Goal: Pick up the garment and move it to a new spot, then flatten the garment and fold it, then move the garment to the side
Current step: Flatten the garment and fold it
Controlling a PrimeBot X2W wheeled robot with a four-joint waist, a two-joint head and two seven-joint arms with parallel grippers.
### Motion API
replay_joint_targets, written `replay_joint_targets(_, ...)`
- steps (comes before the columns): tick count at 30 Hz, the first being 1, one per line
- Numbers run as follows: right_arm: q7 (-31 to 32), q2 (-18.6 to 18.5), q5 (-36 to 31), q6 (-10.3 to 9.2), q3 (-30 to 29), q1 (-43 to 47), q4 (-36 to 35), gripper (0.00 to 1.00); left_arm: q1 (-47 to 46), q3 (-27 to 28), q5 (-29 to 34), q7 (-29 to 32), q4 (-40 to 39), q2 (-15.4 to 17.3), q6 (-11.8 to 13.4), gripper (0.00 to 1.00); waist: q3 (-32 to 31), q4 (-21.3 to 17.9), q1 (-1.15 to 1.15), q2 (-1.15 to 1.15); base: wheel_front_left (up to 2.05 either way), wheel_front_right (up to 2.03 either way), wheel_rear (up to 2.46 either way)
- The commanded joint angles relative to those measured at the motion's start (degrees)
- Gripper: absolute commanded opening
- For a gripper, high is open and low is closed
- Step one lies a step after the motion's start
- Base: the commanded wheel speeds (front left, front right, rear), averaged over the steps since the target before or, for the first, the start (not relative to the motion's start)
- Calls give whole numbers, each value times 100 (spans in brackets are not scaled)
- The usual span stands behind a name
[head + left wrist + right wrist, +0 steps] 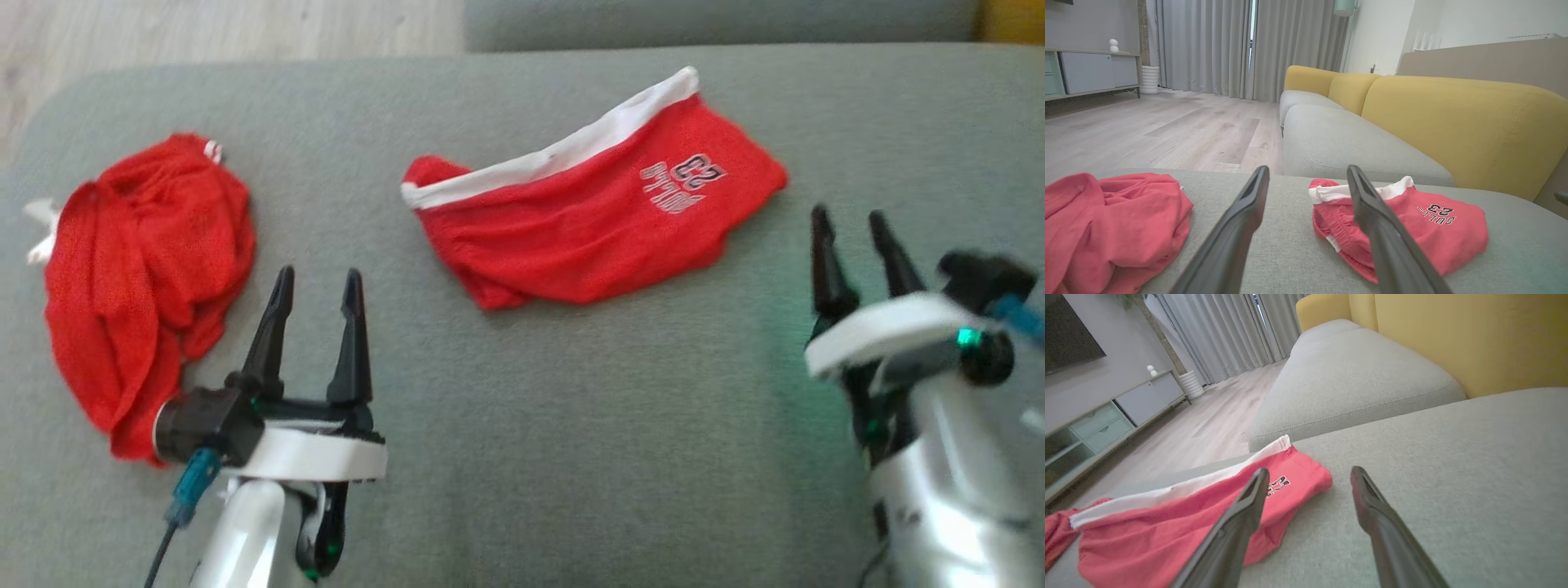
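Two pincers: the left pincer [318, 278] and the right pincer [849, 216] are both wide open, and each one holds nothing.
Left pincer: near and on the left, over the grey cushion [522, 425], just right of the red heap [139, 269]. Its fingers point to the far side.
Right pincer: on the right, close to the right end of the shorts [588, 212].
Shorts: red, with a white band along the far edge. They lie on the cushion, in the middle and toward the far side. Letters and the number 23 are by the right end.
Red heap: a crumpled cloth on the left part of the cushion, well apart from the shorts.
Cushion: grey and soft. Both cloths lie on it.
Sofa back [1453, 122]: yellow, on the right beyond the shorts.
Floor [1167, 130]: pale wood, past the far edge of the cushion.
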Motion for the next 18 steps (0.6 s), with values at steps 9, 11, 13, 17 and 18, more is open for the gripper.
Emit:
replay_joint_targets(9,1044,60,353,-5,-1107,-1592,1392,100,-493,-298,-215,-28,-36,4,-39,100,628,836,-1,0,0,0,0)
replay_joint_targets(11,1141,60,167,-5,-1428,-1836,1844,100,-530,-378,-263,-28,-26,4,-24,100,662,963,-1,0,0,0,0)
replay_joint_targets(13,1217,60,-106,-5,-1685,-2044,2252,100,-553,-457,-317,-28,-33,4,-2,100,692,1075,-1,0,0,0,0)
replay_joint_targets(17,1318,53,-683,-5,-2046,-2351,2897,100,-576,-558,-395,-28,-53,4,40,100,746,1238,-1,0,0,0,0)
replay_joint_targets(18,1330,50,-804,-5,-2126,-2413,3022,100,-580,-573,-407,-28,-61,3,47,100,757,1264,-1,0,0,0,0)
